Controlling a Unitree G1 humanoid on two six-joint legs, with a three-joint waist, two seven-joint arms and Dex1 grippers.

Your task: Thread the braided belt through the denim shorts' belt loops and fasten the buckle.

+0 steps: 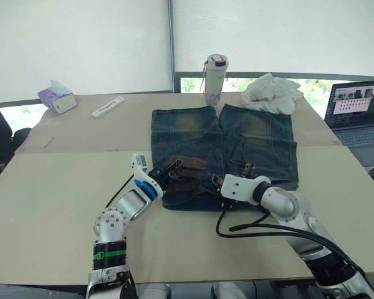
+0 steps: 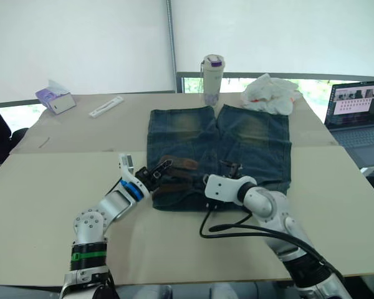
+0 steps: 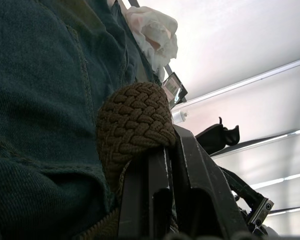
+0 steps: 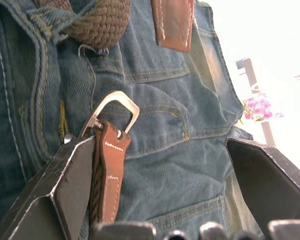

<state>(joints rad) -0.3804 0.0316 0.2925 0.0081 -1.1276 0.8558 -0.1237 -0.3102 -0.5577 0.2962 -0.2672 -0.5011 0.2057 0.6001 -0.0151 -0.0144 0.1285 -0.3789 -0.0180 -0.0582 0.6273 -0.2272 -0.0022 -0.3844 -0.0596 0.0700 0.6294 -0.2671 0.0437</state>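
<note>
Near edge of the desk (image 1: pixel 62 205), both arms reaching in toward the waistband of the denim shorts (image 1: pixel 249 140), which lie flat with the waistband nearest the robot and the legs pointing away at 12 o'clock. Left gripper (image 1: pixel 170 169): at the waistband's left part, fingers closed on a folded bend of the braided belt (image 3: pixel 135 125), the dark brown weave bulging out just past the fingertips in the left wrist view. Belt's brown leather end tab (image 1: pixel 190 163) lies on the denim just at 2 o'clock of that gripper. Right gripper (image 1: pixel 217 182): at the waistband's middle, fingers spread wide and gripping nothing; the buckle (image 4: pixel 112 112), a silver frame on a tan leather tab, rests on the denim against the inner face of one finger (image 4: pixel 70 175). Black cable (image 1: pixel 243 227) loops on the desk under the right arm. Farther off: white plastic bag (image 1: pixel 271 92) at 1 o'clock of the shorts, bottle with purple lid (image 1: pixel 214 78) at 12 o'clock, laptop (image 1: pixel 358 109) at 2 o'clock, tissue box (image 1: pixel 57 98) and white strip-shaped object (image 1: pixel 108 106) at 10 o'clock.
</note>
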